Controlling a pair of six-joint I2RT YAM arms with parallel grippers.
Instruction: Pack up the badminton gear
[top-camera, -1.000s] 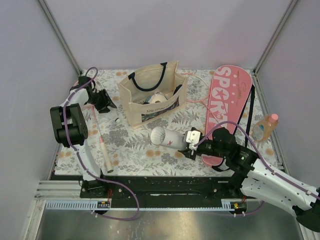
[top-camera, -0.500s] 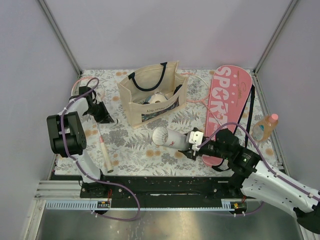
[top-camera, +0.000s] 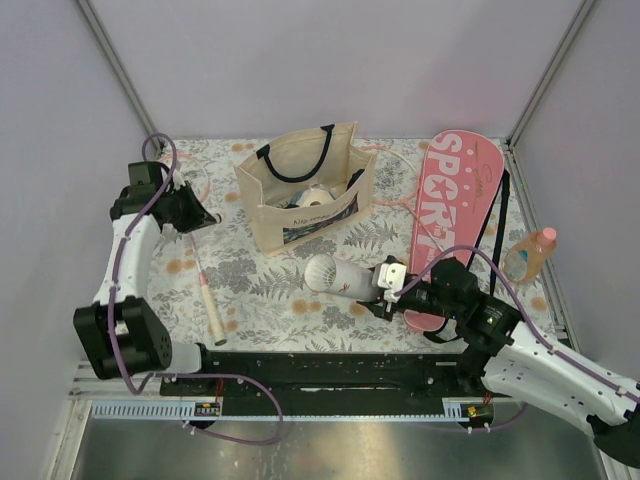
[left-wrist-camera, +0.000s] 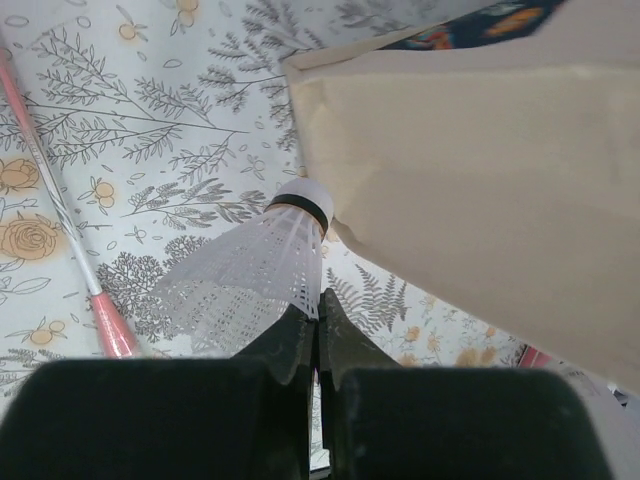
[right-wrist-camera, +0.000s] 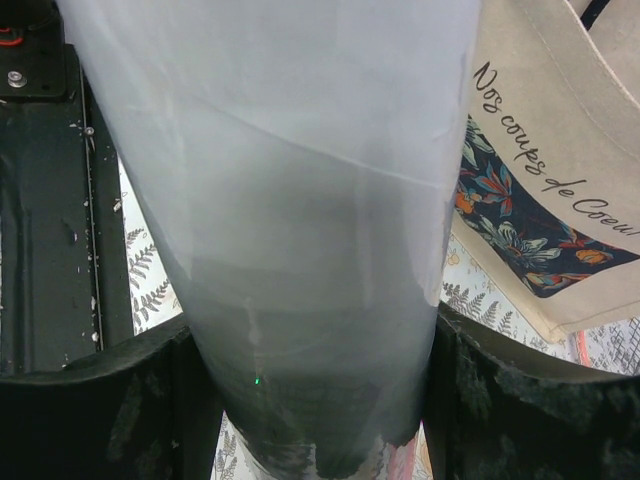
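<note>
My left gripper (top-camera: 207, 216) (left-wrist-camera: 320, 308) is shut on the skirt edge of the white plastic shuttlecock (left-wrist-camera: 255, 270), held above the cloth beside the beige tote bag (top-camera: 305, 190) (left-wrist-camera: 480, 170). My right gripper (top-camera: 385, 290) (right-wrist-camera: 310, 400) holds the long white tube (top-camera: 338, 274) (right-wrist-camera: 280, 200), which lies tilted in front of the bag. One pink racket (top-camera: 205, 290) (left-wrist-camera: 60, 210) lies at the left. A second racket's head (top-camera: 395, 180) shows behind the bag. The pink "SPORT" cover (top-camera: 455, 210) lies at the right.
A clear bottle with a pink cap (top-camera: 530, 253) lies at the right edge. The tote bag stands open at the middle back with white things inside. Grey walls close in the floral table (top-camera: 270, 290) on three sides.
My left arm has swung its elbow down and out to the left, with the gripper staying near the bag's left corner. My right gripper and the tube have hardly moved.
</note>
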